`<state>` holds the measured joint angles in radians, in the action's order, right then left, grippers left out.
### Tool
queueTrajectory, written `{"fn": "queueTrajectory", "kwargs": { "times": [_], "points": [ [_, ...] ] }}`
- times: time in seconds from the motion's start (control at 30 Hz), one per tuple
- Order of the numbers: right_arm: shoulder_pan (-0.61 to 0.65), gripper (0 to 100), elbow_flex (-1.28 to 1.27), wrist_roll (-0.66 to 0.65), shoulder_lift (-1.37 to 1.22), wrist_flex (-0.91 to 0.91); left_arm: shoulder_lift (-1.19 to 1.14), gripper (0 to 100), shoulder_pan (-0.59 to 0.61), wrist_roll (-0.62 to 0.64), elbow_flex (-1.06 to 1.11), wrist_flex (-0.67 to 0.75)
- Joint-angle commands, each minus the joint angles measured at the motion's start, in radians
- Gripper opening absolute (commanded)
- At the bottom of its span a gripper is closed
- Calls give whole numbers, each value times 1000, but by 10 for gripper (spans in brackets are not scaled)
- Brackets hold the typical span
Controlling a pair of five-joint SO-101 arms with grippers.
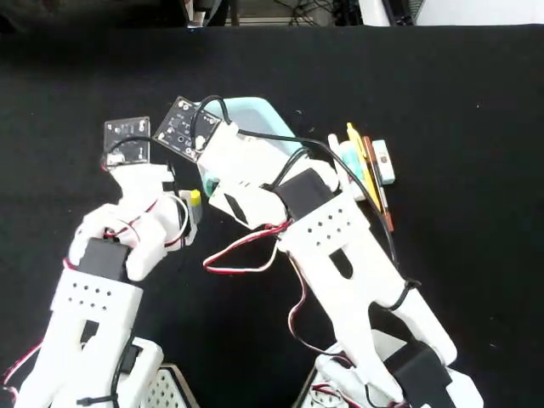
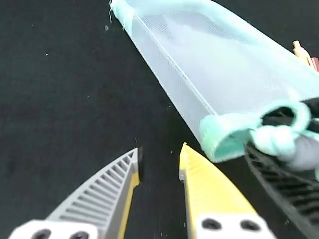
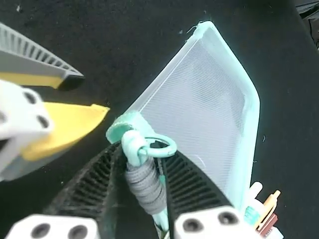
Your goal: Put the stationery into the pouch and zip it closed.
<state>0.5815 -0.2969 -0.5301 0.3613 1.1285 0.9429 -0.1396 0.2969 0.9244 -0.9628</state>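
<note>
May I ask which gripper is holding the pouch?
The right gripper, black-fingered, clamps the pouch at its zipper end; the left gripper is open and empty.

Extended toward twelve o'clock side by side, with left gripper [image 2: 159,162] parted and right gripper [image 3: 144,152], at its three o'clock, seemingly pinched onto the zip pull [image 3: 133,149].

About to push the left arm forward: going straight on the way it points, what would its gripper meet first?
The left gripper would most likely meet the bare table first, with the long edge of the pouch just beyond; depth is unclear.
</note>
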Motion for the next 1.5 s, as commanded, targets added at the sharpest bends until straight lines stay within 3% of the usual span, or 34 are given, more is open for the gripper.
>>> {"fn": "queueTrajectory", "kwargs": {
  "times": [0.0,0.37,0.53,0.7,0.93,1.23,1.47],
  "points": [
    [-15,12,47,-9,4,-15,-2,149,21,12,33,112],
    [-15,12,45,-9,4,-15,5,149,24,14,19,132],
    [-15,12,42,-9,1,-15,118,149,18,15,-25,26],
    [-15,12,42,-9,-2,-15,250,150,8,31,18,21],
    [-34,12,41,-9,2,-15,327,238,-50,46,196,195],
    [-32,12,41,-9,4,-14,325,216,-45,44,237,249],
    [-32,12,48,-9,4,12,324,217,-44,11,358,414]
  ]
}}
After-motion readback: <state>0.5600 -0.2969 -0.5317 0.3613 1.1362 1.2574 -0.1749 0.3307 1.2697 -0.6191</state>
